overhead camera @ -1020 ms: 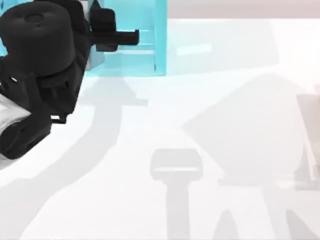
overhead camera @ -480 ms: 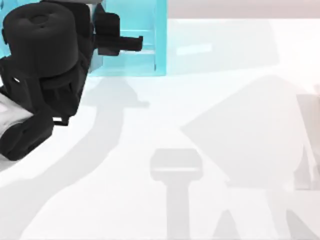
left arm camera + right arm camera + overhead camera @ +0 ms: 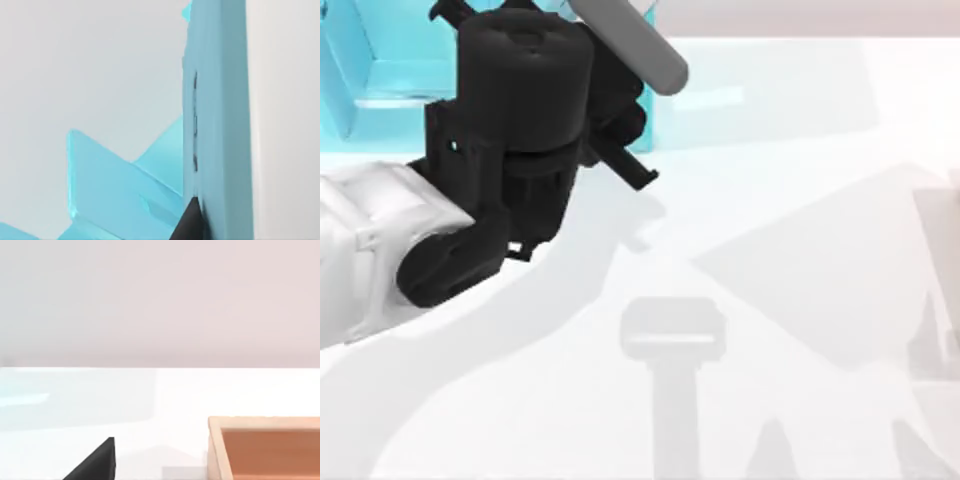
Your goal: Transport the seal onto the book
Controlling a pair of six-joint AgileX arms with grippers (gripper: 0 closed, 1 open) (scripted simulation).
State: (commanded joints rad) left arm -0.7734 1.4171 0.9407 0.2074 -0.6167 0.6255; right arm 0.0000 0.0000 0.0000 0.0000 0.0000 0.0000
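Left claw (image 3: pixel 638 178): seen at the far left of the desk (image 3: pixel 770 300), in front of the teal shelf unit (image 3: pixel 380 70); whether its fingers are apart or together cannot be told.
Left wrist view: a dark fingertip (image 3: pixel 189 222) is seen just beside an upright teal panel.
Right wrist view: a wooden tray (image 3: pixel 265 447) is seen on the desk.
Seal and book: position cannot be told.

One teal shelf unit (image 3: pixel 380 70), one wooden tray (image 3: pixel 265 450), one black-and-white arm (image 3: pixel 500 170), one white table (image 3: pixel 770 250).
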